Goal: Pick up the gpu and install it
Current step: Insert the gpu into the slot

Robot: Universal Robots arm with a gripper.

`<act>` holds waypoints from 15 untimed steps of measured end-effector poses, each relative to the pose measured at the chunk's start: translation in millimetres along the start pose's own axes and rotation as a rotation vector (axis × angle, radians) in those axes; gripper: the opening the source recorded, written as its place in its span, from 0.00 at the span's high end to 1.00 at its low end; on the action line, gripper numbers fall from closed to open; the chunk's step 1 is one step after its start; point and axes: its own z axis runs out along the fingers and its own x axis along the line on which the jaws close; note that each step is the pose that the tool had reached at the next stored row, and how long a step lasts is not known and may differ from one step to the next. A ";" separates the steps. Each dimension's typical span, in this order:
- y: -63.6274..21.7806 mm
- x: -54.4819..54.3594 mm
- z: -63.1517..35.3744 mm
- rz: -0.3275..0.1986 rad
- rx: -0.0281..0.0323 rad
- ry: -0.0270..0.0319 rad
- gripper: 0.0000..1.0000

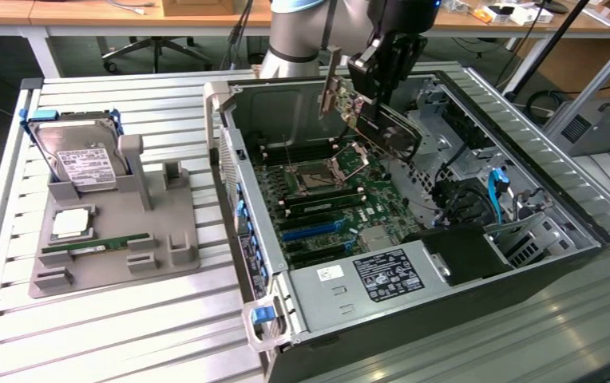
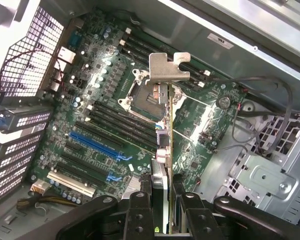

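My black-fingered gripper (image 1: 378,89) is clamped on the gpu (image 1: 390,132), a thin, flat dark card with a bent silver metal bracket at one end. I hold it tilted in the air over the green motherboard (image 1: 385,211), inside the open grey steel case (image 1: 283,108).

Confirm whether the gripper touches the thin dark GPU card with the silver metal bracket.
Touching. Wrist view: the gripper clamps the GPU card between its fingers.
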 end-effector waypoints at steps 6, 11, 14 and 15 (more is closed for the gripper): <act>0.0 0.0 0.0 -0.011 -0.0003 -0.0008 0.73; 0.0 0.0 0.0 -0.022 -0.0004 -0.0015 0.73; 0.0 0.0 0.0 -0.031 -0.0006 -0.0020 0.73; 0.0 0.0 0.0 -0.034 -0.0007 -0.0022 0.73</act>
